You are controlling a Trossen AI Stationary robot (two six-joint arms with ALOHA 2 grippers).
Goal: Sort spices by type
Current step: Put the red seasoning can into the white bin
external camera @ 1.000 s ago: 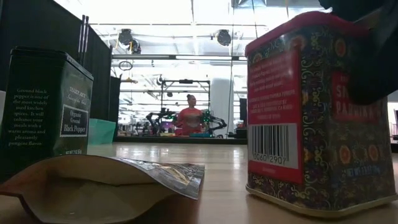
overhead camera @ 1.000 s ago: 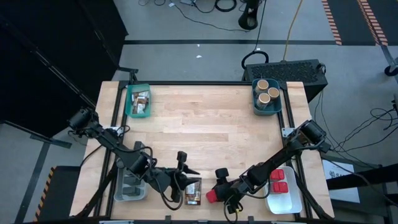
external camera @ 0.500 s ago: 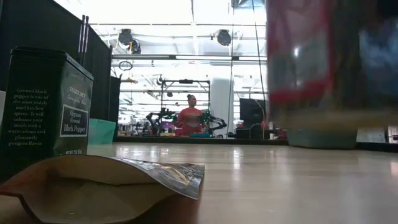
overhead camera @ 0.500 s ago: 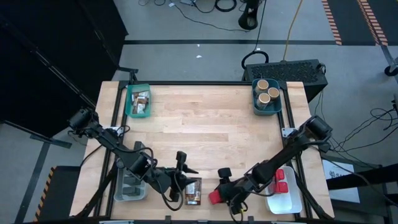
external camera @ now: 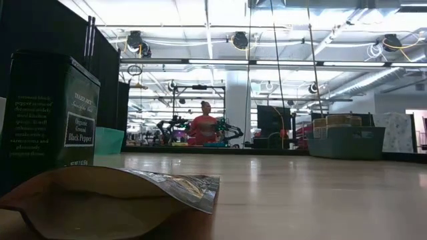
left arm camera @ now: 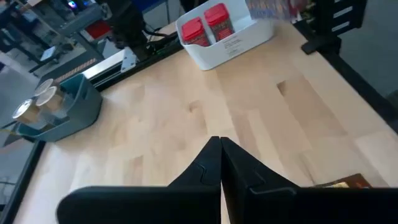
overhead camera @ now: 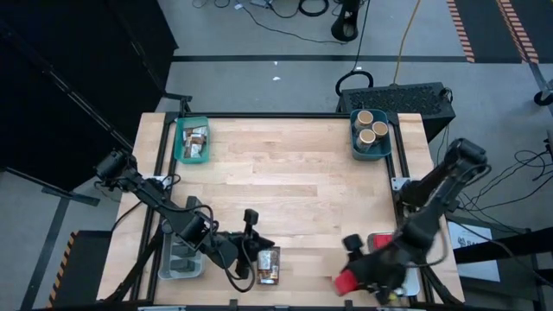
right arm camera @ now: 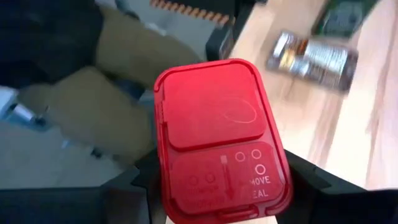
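Overhead view: right gripper (overhead camera: 361, 275), low right of frame, clamps a red tin (overhead camera: 346, 282) beside the white bin (overhead camera: 413, 285). Left gripper (overhead camera: 251, 244), bottom centre, fingers pressed together, empty, beside a brown packet (overhead camera: 269, 266). Table-level view: black pepper tin (external camera: 48, 113) at left, the packet in front. Left wrist view: two red tins (left arm camera: 208, 25) already binned. Right wrist view: red lid fills frame; it seems slightly tilted, so the tin could catch the bin wall.

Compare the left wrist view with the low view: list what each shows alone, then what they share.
Left wrist only: the left claw, shut over bare table; two red tins in the white bin.
Low only: the black pepper tin and a person in the room behind.
Both: the brown packet and the teal bin with its tan cylinders.
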